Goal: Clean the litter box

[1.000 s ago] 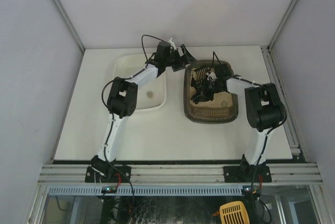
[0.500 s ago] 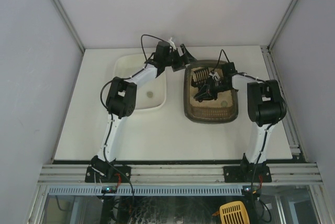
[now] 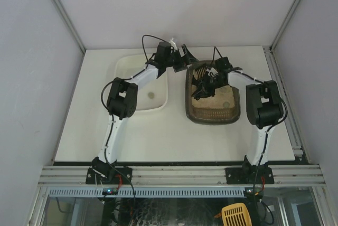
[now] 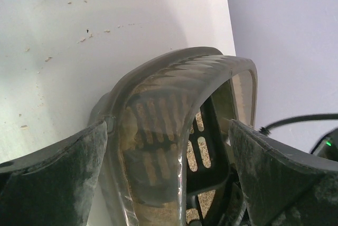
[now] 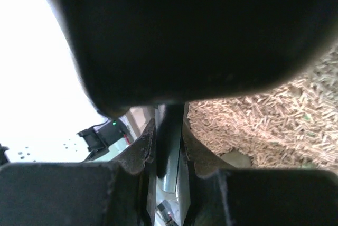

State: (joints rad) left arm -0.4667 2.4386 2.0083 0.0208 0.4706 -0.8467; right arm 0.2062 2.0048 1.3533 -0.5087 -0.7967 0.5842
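Top external view gives you the layout: the litter box (image 3: 213,99) sits right of centre on the table (image 3: 158,136), its long axis running from near to far, away from the arm bases, and the white tub (image 3: 142,86) lies just beside it on its left, with a narrow strip of table between them. Your right gripper (image 3: 208,84) is over the far half of the litter box, clamped tight on the scoop (image 3: 199,73) — the right wrist view shows a thin dark handle pinched between its fingers (image 5: 137,157), with pellet litter (image 5: 274,115) just beyond. The slotted head points toward the far left corner. Your left gripper (image 3: 183,61) is at that same corner, jaws spread wide and straddling the rim; in the left wrist view one finger (image 4: 53,178) stands outside the wall and the other inside, and you cannot tell for sure whether either pad presses on the plastic. So the move likely turns on this — whatever the scoop lifts has to travel left, across the box's short axis and over the left rim to the tub, and the left gripper stands right beside that path. The right arm is the one with the tool.
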